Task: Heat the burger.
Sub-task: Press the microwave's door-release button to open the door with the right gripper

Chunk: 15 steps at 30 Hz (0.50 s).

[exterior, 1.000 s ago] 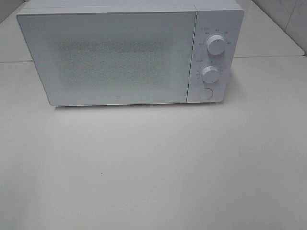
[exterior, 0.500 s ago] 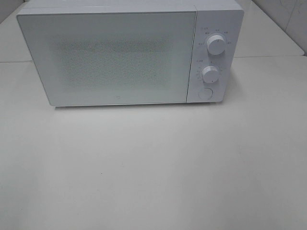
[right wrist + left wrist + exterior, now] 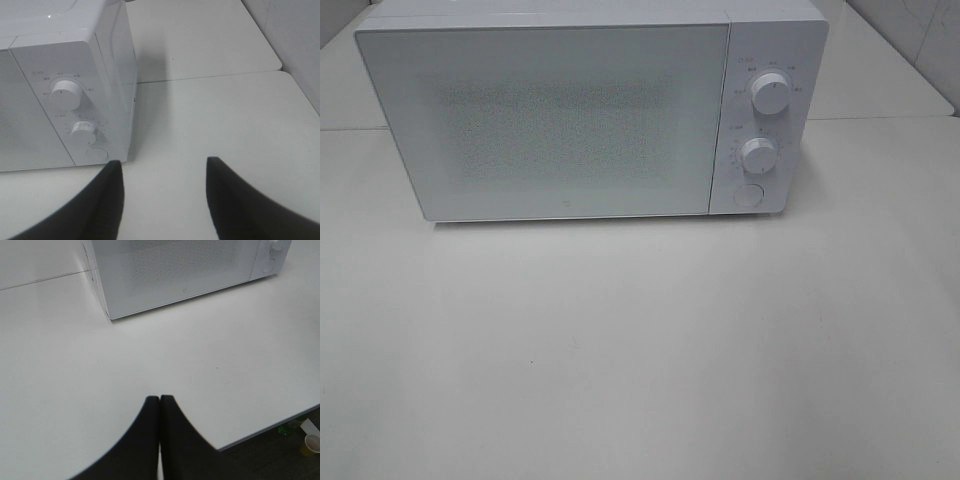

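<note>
a white microwave (image 3: 570, 120) fills the upper part of the ext. view and stands on a pale table (image 3: 640, 360). its door (image 3: 550, 125) is closed, and nothing can be seen through the dotted mesh window. on the panel at the upper right the top knob (image 3: 771, 94) sits above the lower knob (image 3: 759, 155), w/ a round button (image 3: 748, 196) under them. the burger shows in no view, so i cannot tell where it is. the left gripper (image 3: 160, 399) has its dark fingers pressed together w/ nothing between, over bare table in front of the microwave. the right gripper (image 3: 165, 167) has its fingers apart, only table between them, near the knob side. a paper cup (image 3: 312, 443) stands past the table edge, lower down.
</note>
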### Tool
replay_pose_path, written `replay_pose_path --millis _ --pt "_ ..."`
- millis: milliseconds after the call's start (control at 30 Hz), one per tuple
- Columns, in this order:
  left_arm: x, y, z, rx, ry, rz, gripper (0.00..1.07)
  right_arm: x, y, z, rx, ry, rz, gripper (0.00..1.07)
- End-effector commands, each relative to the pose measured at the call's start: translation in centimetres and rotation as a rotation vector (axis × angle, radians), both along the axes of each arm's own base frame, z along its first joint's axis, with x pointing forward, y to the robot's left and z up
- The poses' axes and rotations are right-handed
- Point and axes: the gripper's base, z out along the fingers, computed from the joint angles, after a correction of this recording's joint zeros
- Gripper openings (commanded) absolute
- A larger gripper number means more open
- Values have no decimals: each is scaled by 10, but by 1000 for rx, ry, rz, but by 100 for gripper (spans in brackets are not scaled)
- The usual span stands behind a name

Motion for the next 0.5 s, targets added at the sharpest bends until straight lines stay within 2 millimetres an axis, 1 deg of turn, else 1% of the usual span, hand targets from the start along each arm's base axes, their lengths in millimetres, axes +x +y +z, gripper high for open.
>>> replay_pose_path --millis 33,67,100,133,167,233,267,300,400,433,467,500 --pt "0 0 0 -7 -16 4 0 10 0 1 -4 -34 -4 41" --pt "0 0 0 -7 -16 4 0 25 0 -7 -6 -21 -5 34" --pt "0 0 0 -7 -16 4 0 25 0 -7 -6 -21 -5 34" --pt "0 0 0 -7 -16 4 0 38 1 -14 -6 -27 -7 24" --pt "0 0 0 -7 -16 4 0 38 1 -14 -6 -27 -7 24" --pt "0 0 0 -7 -16 4 0 64 2 -33 -7 -32 -11 7" --pt "0 0 0 -7 -16 4 0 64 2 -33 -7 -32 -11 7" --pt "0 0 0 -7 -16 4 0 74 3 -42 -7 -31 -12 0" --pt "0 0 0 -7 -16 4 0 80 3 -47 -5 -27 -14 0" --pt "0 0 0 -7 -16 4 0 89 7 -59 1 -16 -5 0" --pt "0 0 0 -7 -16 4 0 89 7 -59 1 -16 -5 0" --pt "0 0 0 -7 -16 4 0 95 14 -68 -1 -11 20 0"
